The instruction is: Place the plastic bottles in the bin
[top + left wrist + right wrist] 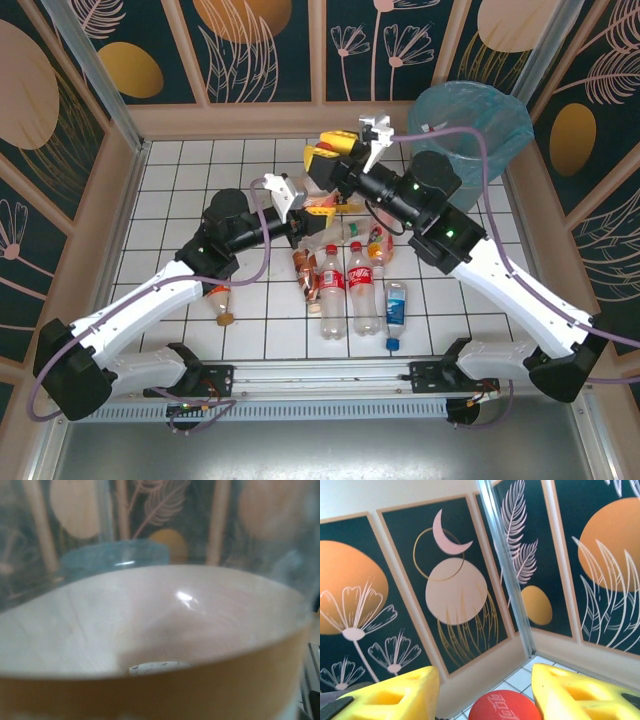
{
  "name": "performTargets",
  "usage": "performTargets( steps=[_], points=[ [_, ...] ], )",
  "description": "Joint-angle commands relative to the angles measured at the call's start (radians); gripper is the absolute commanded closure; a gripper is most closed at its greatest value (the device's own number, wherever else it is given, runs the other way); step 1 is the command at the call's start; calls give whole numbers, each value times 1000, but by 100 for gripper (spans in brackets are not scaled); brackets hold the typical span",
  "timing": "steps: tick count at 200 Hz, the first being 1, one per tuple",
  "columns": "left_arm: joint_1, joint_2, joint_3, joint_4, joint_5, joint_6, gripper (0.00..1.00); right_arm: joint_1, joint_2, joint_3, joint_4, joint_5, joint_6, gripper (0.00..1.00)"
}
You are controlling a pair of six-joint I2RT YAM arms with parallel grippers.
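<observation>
My right gripper (333, 148) is raised over the back of the floor, and its yellow fingers (395, 695) stand on either side of a bottle's red Coca-Cola cap (502, 707). My left gripper (310, 207) sits just below it, with an orange-labelled bottle (160, 690) pressed so close to its camera that its fingers are hidden. Several plastic bottles lie on the tiles: two red-labelled ones (333, 287) (363, 287), a blue-labelled one (396, 305), a crushed brown one (306, 272) and one beside my left arm (221, 303). The bin (470, 125) with its light-blue bag stands at the back right. The bin (115, 555) looks blurred in the left wrist view.
The white tiled floor (200, 170) is walled by patterned panels (455, 580) on three sides. A metal rail (320, 375) runs along the near edge between the arm bases. A small orange bottle (378, 246) lies by my left arm.
</observation>
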Motion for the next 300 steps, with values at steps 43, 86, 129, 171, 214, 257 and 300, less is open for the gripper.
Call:
performTargets(
  steps=[43,86,129,171,214,257,300],
  points=[
    [-1,-28,29,-66,3,91,82,5,37,172,-359,-65,-61,61],
    [-1,-22,34,-78,5,98,82,8,82,253,-464,-47,-86,55],
    [0,-22,32,-79,5,103,81,11,114,298,-526,-4,-108,50],
    [-1,-19,29,-76,14,104,81,10,104,294,-529,65,-119,46],
    [-1,-20,29,-76,10,102,80,8,70,278,-501,-23,-119,65],
    [0,-35,27,-61,-23,87,46,8,34,277,-476,-113,-113,100],
    [-1,-72,-4,2,-86,58,1,8,61,384,-494,343,-139,100]
  ],
)
